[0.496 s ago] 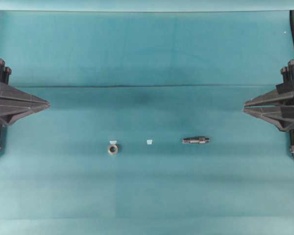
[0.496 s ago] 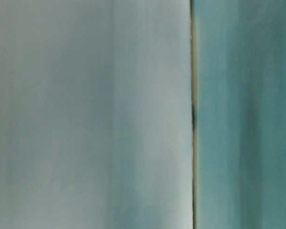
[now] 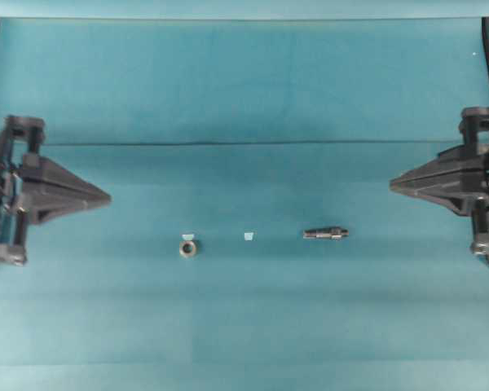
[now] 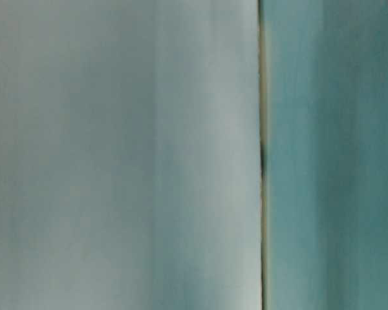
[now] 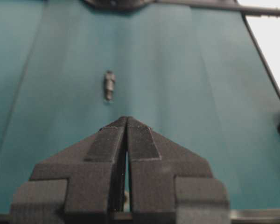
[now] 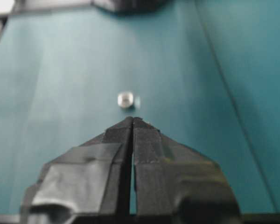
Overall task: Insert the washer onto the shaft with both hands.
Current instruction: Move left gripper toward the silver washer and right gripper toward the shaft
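The left gripper [image 3: 107, 196] is hanging at the left edge over the teal cloth [image 3: 244, 90], fingers clenched on nothing. The washer [image 3: 187, 248] is lying left of centre, a tape square [image 3: 248, 236] just behind it. The shaft [image 3: 326, 234] is lying flat further right. The right gripper [image 3: 393, 182] is sitting at the right edge, clenched and empty.

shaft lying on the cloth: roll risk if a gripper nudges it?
Probably yes: the shaft is round, lying on its side. Its stepped profile would likely make it curve rather than roll straight. The metal looks rigid and smooth, so possibly slippery in a pinch.
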You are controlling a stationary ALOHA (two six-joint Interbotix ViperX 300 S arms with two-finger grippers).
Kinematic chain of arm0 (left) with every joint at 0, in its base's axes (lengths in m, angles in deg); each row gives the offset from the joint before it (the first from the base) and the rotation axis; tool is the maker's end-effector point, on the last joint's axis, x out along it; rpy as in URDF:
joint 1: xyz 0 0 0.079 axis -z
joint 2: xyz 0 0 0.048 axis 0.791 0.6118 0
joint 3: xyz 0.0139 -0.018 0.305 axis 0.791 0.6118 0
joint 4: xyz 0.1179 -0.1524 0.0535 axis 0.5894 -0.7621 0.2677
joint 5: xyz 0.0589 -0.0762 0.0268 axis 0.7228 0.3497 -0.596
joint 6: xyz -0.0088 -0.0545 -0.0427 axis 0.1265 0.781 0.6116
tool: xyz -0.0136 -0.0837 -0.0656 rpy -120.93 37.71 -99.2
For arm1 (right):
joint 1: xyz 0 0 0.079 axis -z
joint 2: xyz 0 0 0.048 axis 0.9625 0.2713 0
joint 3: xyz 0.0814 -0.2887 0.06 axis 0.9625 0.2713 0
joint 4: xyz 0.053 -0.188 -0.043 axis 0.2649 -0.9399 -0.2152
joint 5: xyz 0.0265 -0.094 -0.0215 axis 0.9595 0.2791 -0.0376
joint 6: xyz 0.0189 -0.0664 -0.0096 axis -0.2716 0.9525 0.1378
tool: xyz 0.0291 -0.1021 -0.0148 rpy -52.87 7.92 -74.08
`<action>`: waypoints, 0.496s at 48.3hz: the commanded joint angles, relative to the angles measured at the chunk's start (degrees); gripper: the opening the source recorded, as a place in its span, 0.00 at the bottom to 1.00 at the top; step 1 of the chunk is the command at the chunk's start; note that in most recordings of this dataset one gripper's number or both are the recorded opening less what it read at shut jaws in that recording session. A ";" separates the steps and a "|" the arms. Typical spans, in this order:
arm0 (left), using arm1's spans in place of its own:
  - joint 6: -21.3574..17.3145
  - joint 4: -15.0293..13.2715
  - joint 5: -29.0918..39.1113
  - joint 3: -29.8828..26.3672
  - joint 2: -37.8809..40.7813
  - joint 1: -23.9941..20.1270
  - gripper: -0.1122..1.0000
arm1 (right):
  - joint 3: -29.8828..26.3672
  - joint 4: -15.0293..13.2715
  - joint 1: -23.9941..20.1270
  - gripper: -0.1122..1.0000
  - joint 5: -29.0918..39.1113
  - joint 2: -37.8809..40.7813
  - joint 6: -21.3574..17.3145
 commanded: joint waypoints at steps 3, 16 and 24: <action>0.18 0.18 0.09 -2.29 2.90 0.70 0.12 | -3.25 0.09 0.26 0.02 4.04 3.43 -2.46; 2.02 0.18 7.73 -7.82 10.63 0.70 0.12 | -5.27 0.09 0.26 0.02 7.12 12.04 -4.13; 4.22 0.18 14.85 -11.43 16.61 0.79 0.12 | -7.03 0.09 0.26 0.02 9.05 16.96 -4.04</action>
